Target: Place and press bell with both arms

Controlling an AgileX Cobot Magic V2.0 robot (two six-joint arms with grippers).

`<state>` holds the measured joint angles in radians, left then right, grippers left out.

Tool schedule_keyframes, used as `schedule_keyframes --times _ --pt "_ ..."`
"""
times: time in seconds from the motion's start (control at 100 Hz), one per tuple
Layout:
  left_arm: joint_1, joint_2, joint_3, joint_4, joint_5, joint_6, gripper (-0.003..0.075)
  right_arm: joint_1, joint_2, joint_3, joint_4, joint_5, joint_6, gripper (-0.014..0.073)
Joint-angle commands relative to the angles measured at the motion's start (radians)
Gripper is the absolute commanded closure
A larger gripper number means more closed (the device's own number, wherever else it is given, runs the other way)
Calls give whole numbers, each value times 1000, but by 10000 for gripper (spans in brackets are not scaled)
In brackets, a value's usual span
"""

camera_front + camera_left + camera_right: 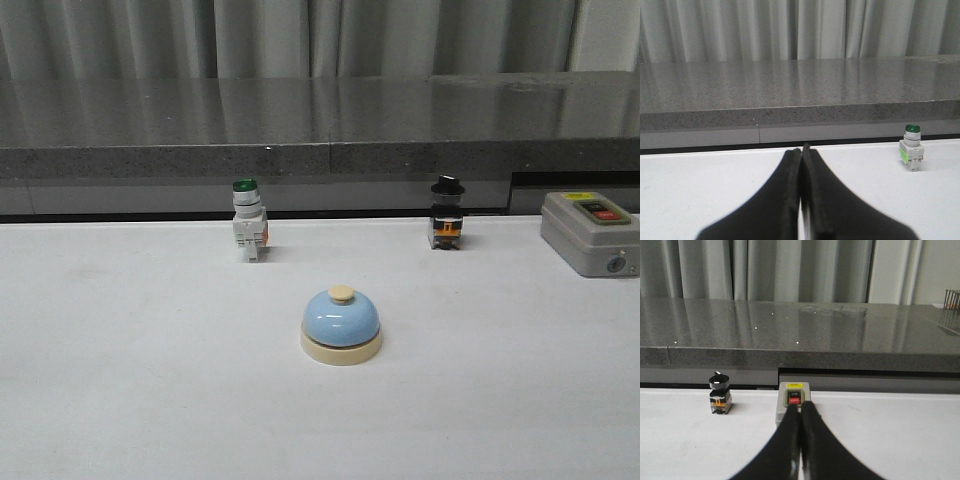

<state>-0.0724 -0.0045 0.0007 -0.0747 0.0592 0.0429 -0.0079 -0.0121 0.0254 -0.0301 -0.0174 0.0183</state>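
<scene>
The bell sat upright on the white surface, about midway between its left and right edges and a little toward the near edge, with its cream button on top and nothing touching it. Neither arm appeared in the front view.

Along the far edge stood three other things, all well apart from the bell: a green-capped switch left of centre, a black-capped switch right of centre, and a grey control box near the far right corner (its lid carried a red and a dark button).

In the left wrist view the left gripper had its jaws pressed together with nothing between them, hovering over bare surface, the green-capped switch off to one side near the far edge. In the right wrist view the right gripper was likewise closed and empty, its tips lined up in front of the grey control box, the black-capped switch beside that box. Behind the surface ran a dark speckled counter and pale curtains.
</scene>
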Motion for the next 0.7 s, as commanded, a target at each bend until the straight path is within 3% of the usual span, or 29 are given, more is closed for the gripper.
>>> schedule_keyframes --times 0.0,0.27,0.41,0.52,0.69 --pt "3 -32 43 -8 -72 -1 741 -5 -11 -14 -8 -124 -5 664" --pt "3 -32 43 -8 -72 -1 741 -5 -11 -14 -8 -417 -5 664" --pt "3 -32 43 -8 -72 -1 741 -5 -11 -14 -6 -493 -5 664" --pt "3 -32 43 -8 -72 -1 741 -5 -11 -31 -11 -456 -5 664" --pt "3 -32 43 -8 -72 -1 741 -5 5 -153 -47 -145 -5 664"
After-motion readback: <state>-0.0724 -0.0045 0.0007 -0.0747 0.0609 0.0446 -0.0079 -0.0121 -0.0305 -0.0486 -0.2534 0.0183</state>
